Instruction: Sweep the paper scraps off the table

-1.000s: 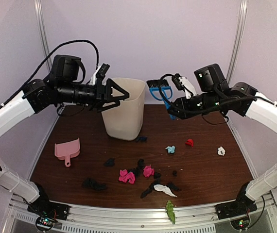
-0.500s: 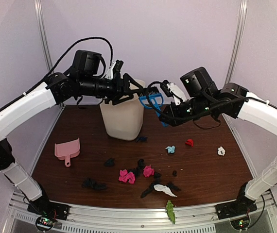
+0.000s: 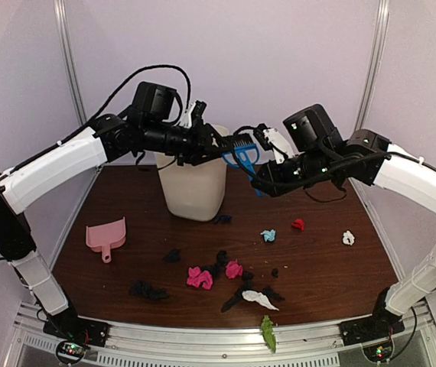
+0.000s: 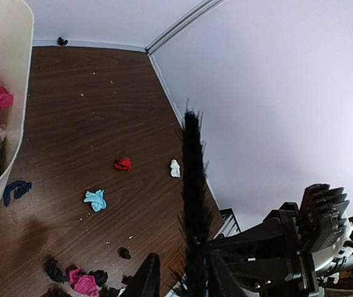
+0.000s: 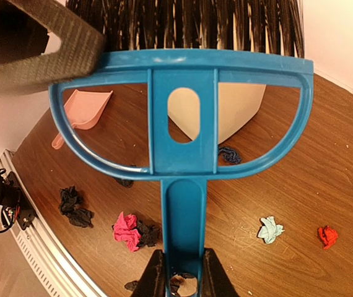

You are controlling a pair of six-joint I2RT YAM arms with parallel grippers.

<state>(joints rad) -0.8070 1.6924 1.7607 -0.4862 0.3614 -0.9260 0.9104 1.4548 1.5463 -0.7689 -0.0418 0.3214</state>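
Top external view: the brush [image 3: 241, 147] hangs in mid-air between the two arms, just beside the rim of the bin [image 3: 195, 183]. Its bristles are uppermost and its handle slants down toward the right arm.
Right gripper [image 3: 258, 182]: clamped on the blue handle. The right wrist view shows a finger touching it on each side.
Left gripper [image 3: 219, 145]: jaws narrow and astride the bristle head. The left wrist view shows a slit on one side, so I cannot tell whether it grips.
Deciding relation: the brush's long axis runs from the left jaws, at the head, to the right jaws, at the handle end. Judgement: a hand-over depends on the left jaws seating squarely on the head.
Paper scraps [image 3: 200, 277]: on the table [image 3: 333, 267], mostly clustered front centre, well below both grippers. There are singles to the right, one green wad at the front rail, and some in the bin.
Dustpan [image 3: 105, 235]: lies flat at the left, apart from the scraps.
Hidden: the left fingertips are cut off at the frame edge, and the bin's contents are only partly seen.
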